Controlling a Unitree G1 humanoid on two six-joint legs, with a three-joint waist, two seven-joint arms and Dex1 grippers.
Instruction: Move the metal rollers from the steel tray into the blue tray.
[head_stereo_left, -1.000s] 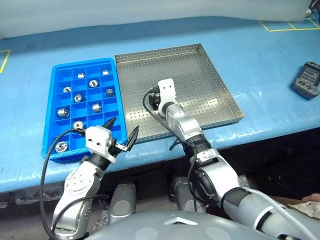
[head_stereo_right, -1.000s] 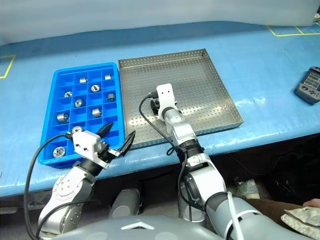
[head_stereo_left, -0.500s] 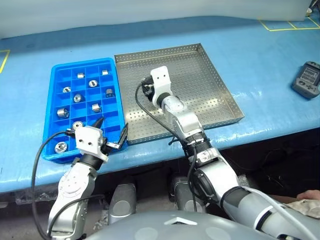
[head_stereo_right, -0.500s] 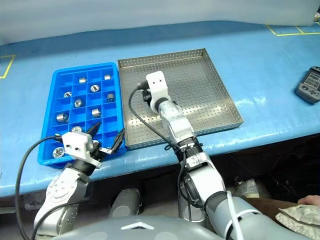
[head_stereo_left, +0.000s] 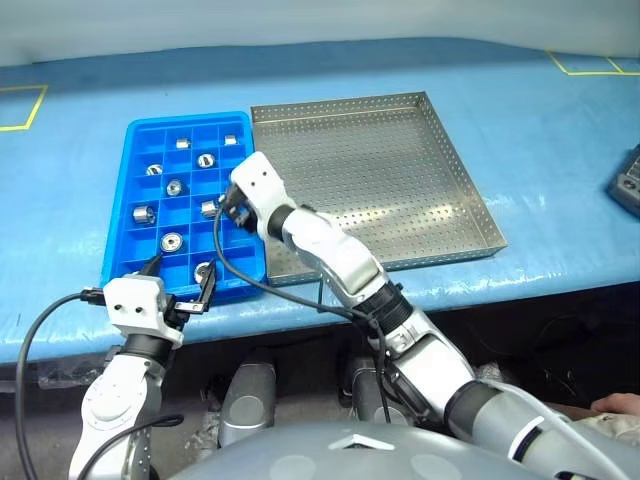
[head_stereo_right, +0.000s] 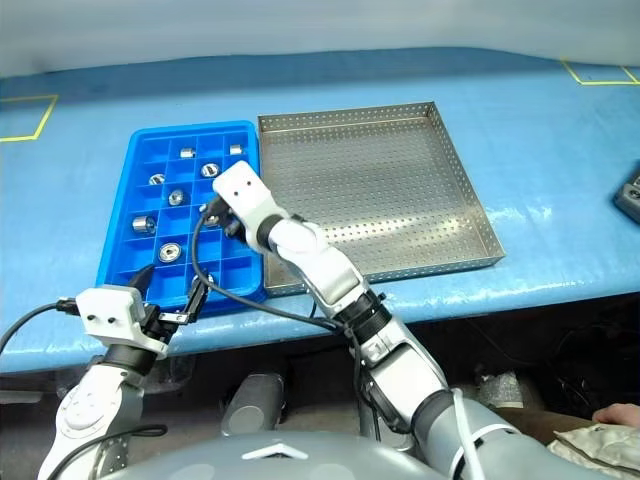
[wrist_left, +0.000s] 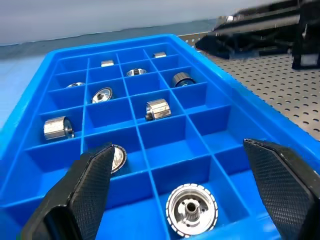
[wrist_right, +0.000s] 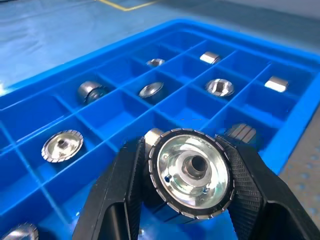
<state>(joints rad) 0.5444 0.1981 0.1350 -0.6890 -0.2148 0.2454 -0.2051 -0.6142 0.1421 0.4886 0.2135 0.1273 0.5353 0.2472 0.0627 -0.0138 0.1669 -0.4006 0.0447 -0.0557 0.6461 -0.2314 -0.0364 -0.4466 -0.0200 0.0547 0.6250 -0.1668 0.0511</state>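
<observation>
Roller gripped over the blue tray

You see the right gripper (wrist_right: 192, 172) clamped on a metal roller (wrist_right: 192, 170) above the blue tray (head_stereo_left: 128, 215), roller bore facing back along the fingers. The left gripper (wrist_left: 185, 182) is spread wide at the tray's near edge; the steel tray (head_stereo_left: 400, 170) sits right.

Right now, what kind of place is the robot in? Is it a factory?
Probably a workshop or factory sorting bench. Shiny metal rollers sit in a blue tray with many little boxes, next to a steel tray full of holes. The long blue table has yellow tape lines marking work spots.
</observation>
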